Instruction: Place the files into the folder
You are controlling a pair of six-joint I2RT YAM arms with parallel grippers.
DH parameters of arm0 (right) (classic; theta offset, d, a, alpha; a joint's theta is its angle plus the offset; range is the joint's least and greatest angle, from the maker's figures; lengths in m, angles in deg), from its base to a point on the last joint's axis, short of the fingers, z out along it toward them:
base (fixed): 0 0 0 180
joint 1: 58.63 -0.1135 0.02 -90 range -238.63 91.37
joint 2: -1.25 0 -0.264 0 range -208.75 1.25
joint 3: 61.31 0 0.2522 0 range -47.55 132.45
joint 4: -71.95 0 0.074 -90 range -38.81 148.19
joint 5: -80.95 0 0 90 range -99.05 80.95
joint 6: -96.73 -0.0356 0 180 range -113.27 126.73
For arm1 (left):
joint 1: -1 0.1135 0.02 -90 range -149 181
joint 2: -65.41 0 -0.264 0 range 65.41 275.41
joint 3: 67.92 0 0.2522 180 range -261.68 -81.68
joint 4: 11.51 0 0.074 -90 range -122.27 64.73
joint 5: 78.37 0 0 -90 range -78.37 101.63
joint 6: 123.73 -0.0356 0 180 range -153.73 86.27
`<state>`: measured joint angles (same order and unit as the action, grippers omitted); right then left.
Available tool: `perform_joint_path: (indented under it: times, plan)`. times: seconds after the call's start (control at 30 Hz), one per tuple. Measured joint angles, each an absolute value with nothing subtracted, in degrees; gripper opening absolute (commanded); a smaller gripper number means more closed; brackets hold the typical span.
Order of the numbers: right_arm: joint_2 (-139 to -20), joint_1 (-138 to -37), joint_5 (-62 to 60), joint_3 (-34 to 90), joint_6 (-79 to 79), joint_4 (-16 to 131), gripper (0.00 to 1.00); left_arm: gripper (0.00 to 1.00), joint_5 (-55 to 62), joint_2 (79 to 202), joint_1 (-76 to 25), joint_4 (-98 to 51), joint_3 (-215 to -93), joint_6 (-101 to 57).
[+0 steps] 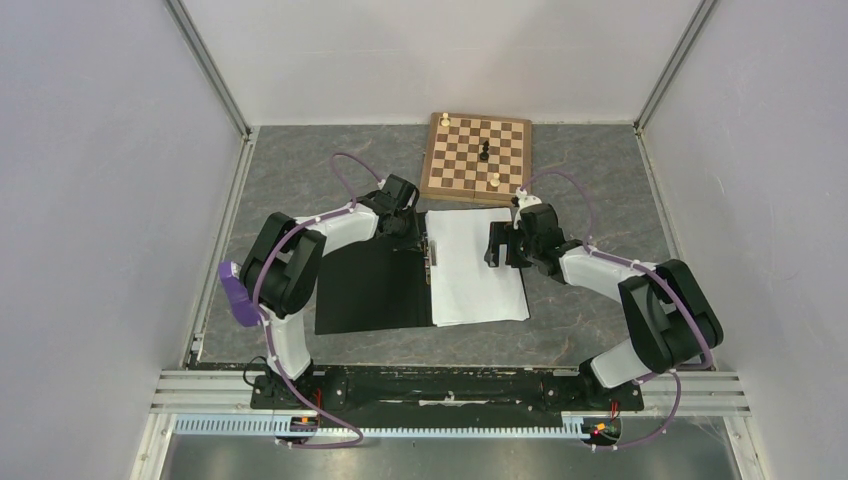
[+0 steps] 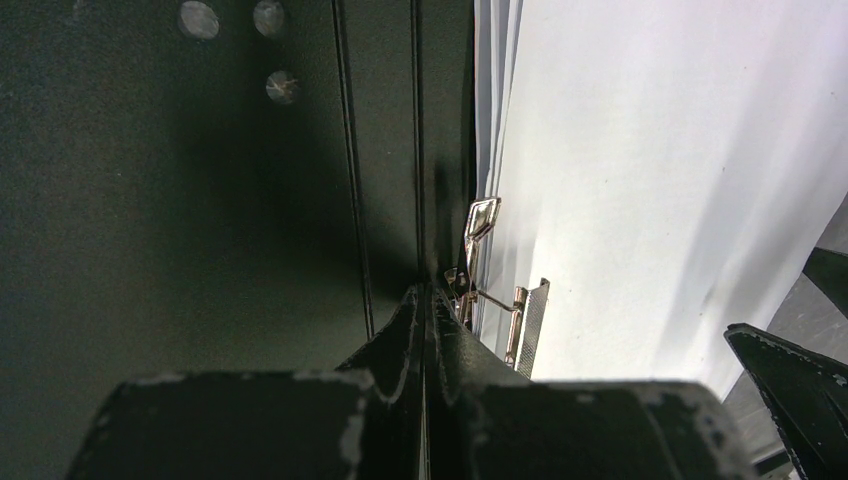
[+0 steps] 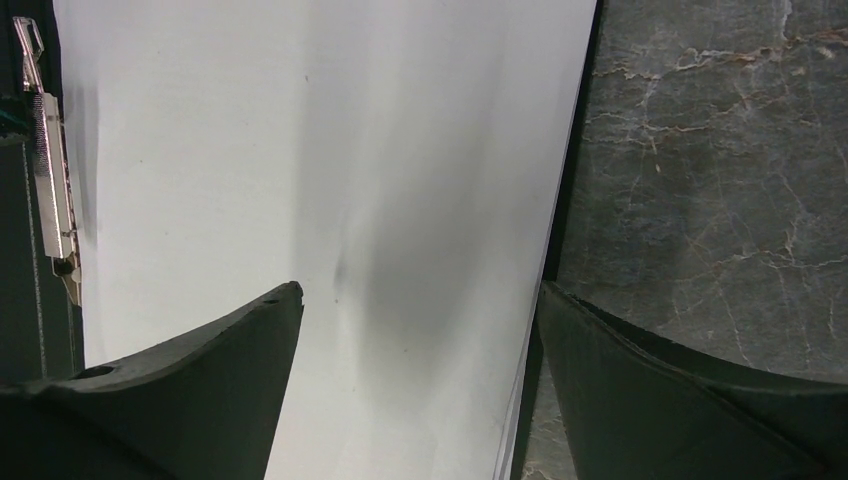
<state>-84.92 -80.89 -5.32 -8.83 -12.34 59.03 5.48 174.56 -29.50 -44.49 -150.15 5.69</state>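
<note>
Jaws of my left arm (image 1: 330, 230) are pressed together at the spine clip (image 2: 482, 222); those of my right arm (image 1: 600, 270) stand spread across the outer edge of the files (image 1: 475, 265).
Those sheets lie on the right leaf of the open folder (image 1: 370, 290), flat on the worktop (image 1: 590, 320); I cannot tell whether the clip pins them. I judge loading nearly done: next, seat the sheets and swing the black leaf over. My left arm reaches past its far corner. The chessboard (image 1: 476, 157) sits just beyond, and the metronome (image 1: 237, 295) is well apart.
</note>
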Motion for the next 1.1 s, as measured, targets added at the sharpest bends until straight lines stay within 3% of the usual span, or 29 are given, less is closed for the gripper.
perform_joint_path:
  times: [1.1]
  plan:
    - [-86.21,-82.53,-7.79,-8.24,-11.29,60.10,0.90,0.02,5.52,174.66,-30.18,-44.47,-150.30,4.81]
